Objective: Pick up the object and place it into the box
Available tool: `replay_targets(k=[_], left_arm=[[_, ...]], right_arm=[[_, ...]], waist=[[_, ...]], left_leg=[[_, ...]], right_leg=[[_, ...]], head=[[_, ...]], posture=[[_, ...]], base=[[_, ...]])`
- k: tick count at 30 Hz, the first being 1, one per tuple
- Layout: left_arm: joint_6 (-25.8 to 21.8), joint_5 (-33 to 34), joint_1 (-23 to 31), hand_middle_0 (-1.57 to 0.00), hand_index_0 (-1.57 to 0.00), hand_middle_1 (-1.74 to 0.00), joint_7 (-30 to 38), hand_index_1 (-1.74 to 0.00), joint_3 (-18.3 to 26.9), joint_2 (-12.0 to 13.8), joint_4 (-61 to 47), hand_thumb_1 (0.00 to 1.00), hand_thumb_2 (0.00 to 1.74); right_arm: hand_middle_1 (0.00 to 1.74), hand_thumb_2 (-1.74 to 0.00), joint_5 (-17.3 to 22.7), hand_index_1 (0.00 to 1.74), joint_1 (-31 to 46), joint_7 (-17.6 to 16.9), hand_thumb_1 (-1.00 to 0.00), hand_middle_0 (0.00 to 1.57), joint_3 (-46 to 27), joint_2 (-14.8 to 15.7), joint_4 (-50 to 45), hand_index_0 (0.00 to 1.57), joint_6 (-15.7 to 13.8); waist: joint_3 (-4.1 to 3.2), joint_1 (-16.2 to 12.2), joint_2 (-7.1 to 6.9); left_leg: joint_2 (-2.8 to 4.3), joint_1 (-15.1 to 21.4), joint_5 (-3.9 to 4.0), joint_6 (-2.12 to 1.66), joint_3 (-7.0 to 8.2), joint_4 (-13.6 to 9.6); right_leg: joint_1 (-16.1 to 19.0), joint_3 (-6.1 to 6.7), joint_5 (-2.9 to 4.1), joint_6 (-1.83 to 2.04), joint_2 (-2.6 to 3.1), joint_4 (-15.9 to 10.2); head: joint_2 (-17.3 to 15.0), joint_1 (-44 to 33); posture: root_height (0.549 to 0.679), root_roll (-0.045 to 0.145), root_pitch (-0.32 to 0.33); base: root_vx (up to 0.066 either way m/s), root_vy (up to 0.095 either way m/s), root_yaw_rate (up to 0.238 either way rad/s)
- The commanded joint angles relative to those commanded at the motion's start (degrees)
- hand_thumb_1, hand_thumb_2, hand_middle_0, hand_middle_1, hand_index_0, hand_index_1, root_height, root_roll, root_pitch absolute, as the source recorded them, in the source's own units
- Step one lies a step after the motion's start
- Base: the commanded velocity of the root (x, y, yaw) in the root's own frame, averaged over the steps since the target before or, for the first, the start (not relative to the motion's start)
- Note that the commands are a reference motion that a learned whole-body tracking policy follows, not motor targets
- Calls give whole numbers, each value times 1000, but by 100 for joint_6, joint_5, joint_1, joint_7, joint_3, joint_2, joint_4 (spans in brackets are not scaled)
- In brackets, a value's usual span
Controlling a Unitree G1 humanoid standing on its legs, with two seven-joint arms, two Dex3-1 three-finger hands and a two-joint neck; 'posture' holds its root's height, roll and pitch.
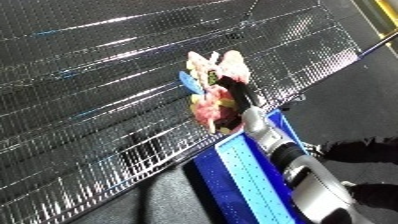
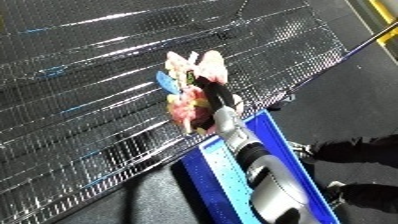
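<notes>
Right eye view shows more of the blue plastic bin [image 2: 293, 150]. Right hand [image 2: 213, 89] clamped on pink-and-cream soft toy [image 2: 191, 95] with blue patch.

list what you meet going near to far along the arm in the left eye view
blue bin → right forearm → right hand → pink and cream toy → silver mesh surface
</notes>
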Motion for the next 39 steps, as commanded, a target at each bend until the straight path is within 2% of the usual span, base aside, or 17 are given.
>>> replay_targets(k=[7,13,18,26,30,32,39], left_arm=[[2,36,-14,-1570,-1570,-1740,90,-1740,46,-24,36,1000,1740],[8,118,-38,-1570,-1570,-1740,199,-1740,154,-99,70,1000,1740],[16,218,-66,-1570,-1570,-1740,293,-1740,235,-172,63,1000,1740],[56,305,-73,-1570,-1570,-1740,373,-1740,283,-243,-16,1000,1740],[91,330,-65,-1570,-1570,-1740,386,-1740,309,-285,-65,1000,1740],[105,322,-55,-1570,-1570,-1740,399,-1740,327,-321,-79,1000,1740],[132,355,-9,-1570,-1570,-1740,429,-1740,343,-382,-104,1000,1740]], right_arm=[[1740,-1740,247,1740,215,-311,-1000,1570,-337,-36,-729,1570,-182],[1740,-1740,280,1740,1339,-777,-1000,1570,-1413,16,-2652,1570,-470],[1740,-1740,232,1740,2362,-1153,-1000,1570,-2502,277,-4111,1570,-653],[1740,-1740,165,1740,3299,-1549,-1000,1570,-3659,663,-5289,1570,-867],[1740,-1740,82,1740,3612,-1713,-1000,1570,-4039,918,-5652,1570,-941],[1740,-1740,108,1740,3750,-1777,-1000,1570,-4204,1100,-5798,1570,-1003],[1740,-1740,257,1740,4107,-2003,-1000,1570,-4666,1593,-6034,1570,-1204]], waist=[[0,-89,-50],[0,-266,-166],[0,-437,-258],[0,-663,-337],[0,-797,-326],[0,-875,-310],[0,-1172,-191]], left_leg=[[19,-16,-6,0,23,37],[35,-21,-27,8,76,59],[47,-16,-43,21,118,68],[74,69,-93,38,216,78],[71,120,-121,50,269,93],[70,151,-137,56,295,96],[53,289,-190,76,418,80]], right_leg=[[-38,15,-14,6,-2,42],[-65,36,-27,24,-11,56],[-96,63,-10,40,-18,57],[-76,117,13,57,-29,32],[-39,150,5,48,-31,23],[-25,169,-4,43,-33,24],[4,259,-40,28,-38,26]], head=[[76,-154],[194,-405],[310,-556],[485,-680],[498,-724],[629,-749],[662,-839]], posture=[[648,95,19],[648,96,22],[647,97,24],[648,99,23],[648,101,20],[648,102,18],[649,107,16]], base=[[3,3,-26],[-2,7,-38],[-7,10,-50],[-13,19,-68],[-7,27,-77],[3,27,-80],[5,33,-105]])
